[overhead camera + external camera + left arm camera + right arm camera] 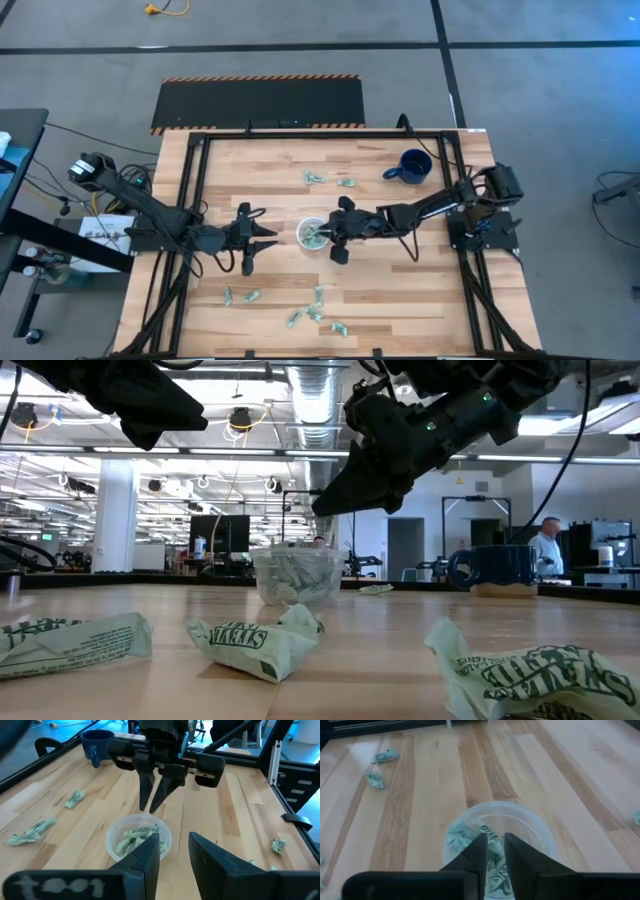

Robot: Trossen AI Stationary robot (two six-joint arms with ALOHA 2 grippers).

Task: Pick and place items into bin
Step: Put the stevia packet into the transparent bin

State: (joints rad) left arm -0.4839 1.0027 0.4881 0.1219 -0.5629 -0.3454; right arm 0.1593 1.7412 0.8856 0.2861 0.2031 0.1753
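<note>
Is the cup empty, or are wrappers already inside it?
Not empty: the upright cup holds several wrappers, visible through its clear wall, roughly partway up.

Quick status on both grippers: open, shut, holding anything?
Left gripper: open, empty, beside the cup.
Right gripper: above the cup, fingers slightly apart, nothing visible between them.

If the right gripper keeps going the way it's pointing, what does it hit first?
Most likely the clear cup: the right gripper points down over its rim, so it would probably meet the wrappers inside first. Depth is hard to judge.
</note>
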